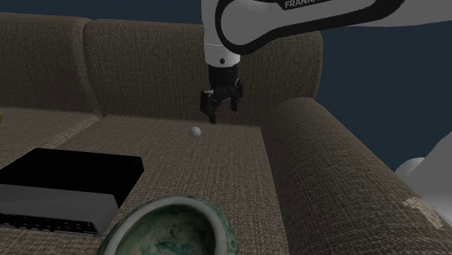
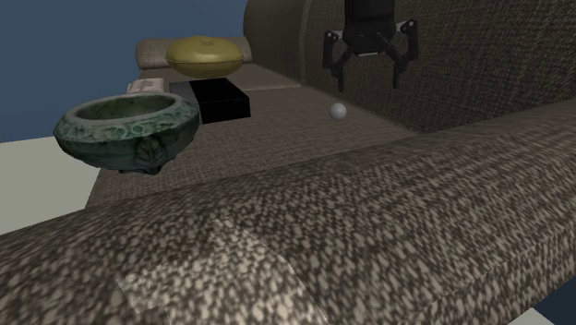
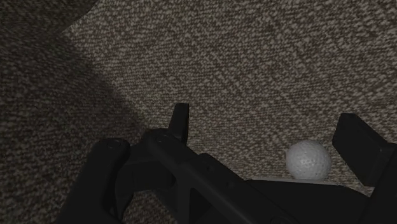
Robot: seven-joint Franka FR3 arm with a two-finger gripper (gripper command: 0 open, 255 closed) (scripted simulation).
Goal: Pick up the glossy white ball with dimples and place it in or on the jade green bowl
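1. At the shoulder view's left, a black box [image 1: 69, 181] lies on the sofa [image 1: 232, 181] seat. Beside it, the green bowl [image 1: 174, 201] sits at the lower edge.
2. Toward the middle, the small white dimpled ball [image 1: 195, 132] rests on the seat, untouched.
3. Just right of it and above, the gripper [image 1: 222, 112] hangs released, its fingers apart.
4. The ball looks light, hard and slippery, and likely to roll. Clasp it across its widest middle.

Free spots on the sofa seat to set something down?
Bare seat cushion between the ball, the armrest and the bowl; also a strip between the black box and the backrest. Crowded: box beside bowl, and under the open gripper by the ball.
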